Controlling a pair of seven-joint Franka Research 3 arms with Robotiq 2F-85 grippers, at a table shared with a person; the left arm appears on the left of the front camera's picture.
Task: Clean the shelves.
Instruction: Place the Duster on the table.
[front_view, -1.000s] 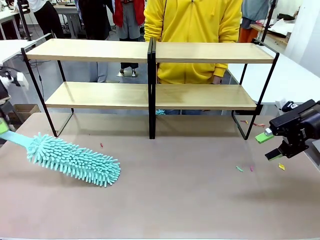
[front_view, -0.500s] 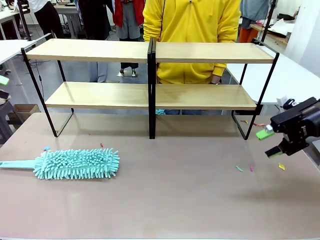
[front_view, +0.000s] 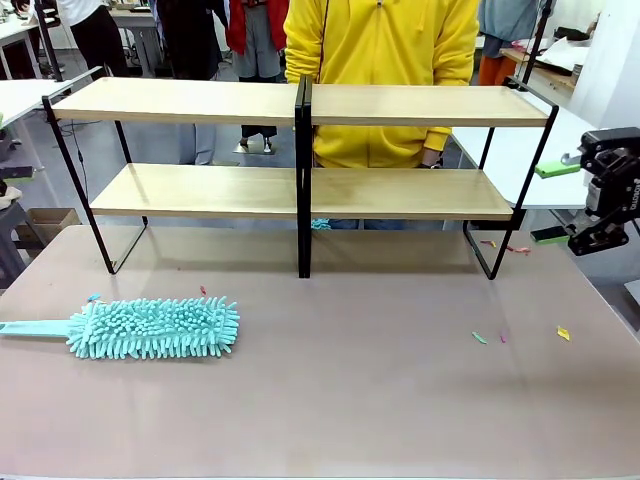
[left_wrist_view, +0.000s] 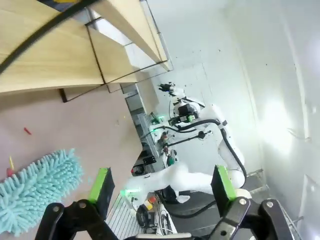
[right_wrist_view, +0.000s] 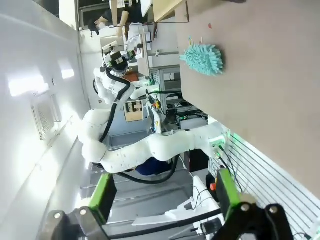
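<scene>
So my right claw (front_view: 565, 200) is a chunky black block with boxy housings and two slim fingers capped in bright green pads (front_view: 556, 169), plus a bit of silver metal near the wrist. My left claw (left_wrist_view: 162, 185) is the same deal up close: matte black linkage bars with round pivot pins, and flat green pads (left_wrist_view: 101, 185) on the inner faces. My arms are smooth glossy white tubes with rounded joints, black cables trailing along them, and a little green status light glowing.
</scene>
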